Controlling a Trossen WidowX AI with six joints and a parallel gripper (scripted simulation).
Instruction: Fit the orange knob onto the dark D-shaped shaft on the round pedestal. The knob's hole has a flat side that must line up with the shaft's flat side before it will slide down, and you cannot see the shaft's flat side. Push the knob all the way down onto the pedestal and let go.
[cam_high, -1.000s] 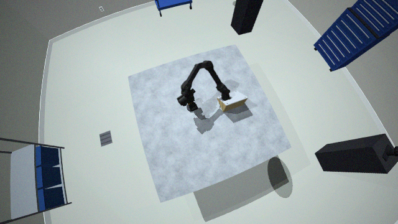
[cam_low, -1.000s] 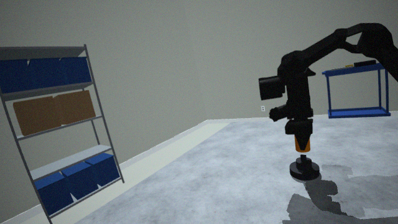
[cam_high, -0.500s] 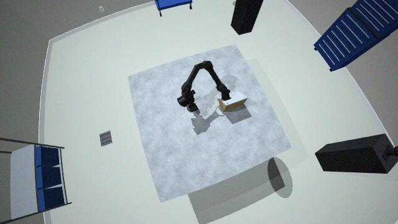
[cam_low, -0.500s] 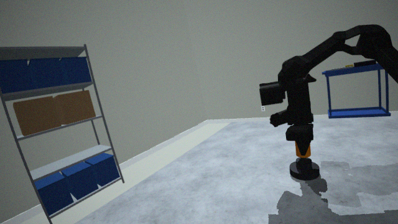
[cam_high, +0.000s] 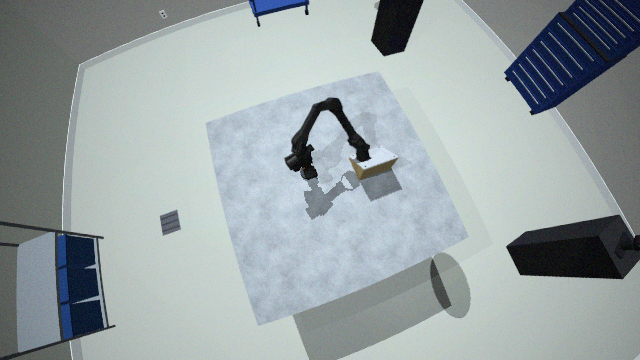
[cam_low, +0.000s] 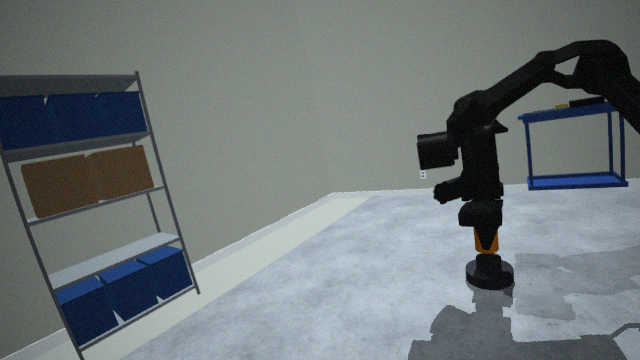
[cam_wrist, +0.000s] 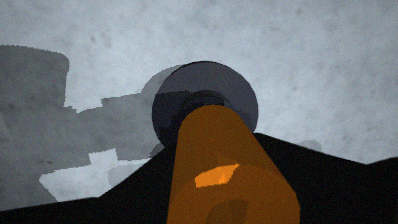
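The orange knob (cam_low: 478, 245) (cam_wrist: 215, 131) is upright between the fingers of my gripper (cam_low: 486, 242) (cam_wrist: 214, 146), which is shut on it. The dark round pedestal (cam_low: 472, 278) (cam_wrist: 225, 76) stands directly below. In the exterior view the knob's lower end is just above the pedestal's raised centre (cam_low: 488, 264), with at most a very thin gap. In the wrist view the knob's far end covers much of that centre. The D-shaped shaft cannot be made out, nor its flat side; whether its tip is inside the hole is hidden. In the top view the arm hides the pedestal.
The arm's base sits at a white-topped block (cam_high: 382, 157) with tan sides, on the mottled grey-blue surface (cam_high: 280, 260). Shelving (cam_low: 165, 200) (cam_high: 37, 295), a blue cart (cam_low: 575, 181) and black boxes (cam_high: 560, 252) stand far off. The arm's shadows fall around the pedestal.
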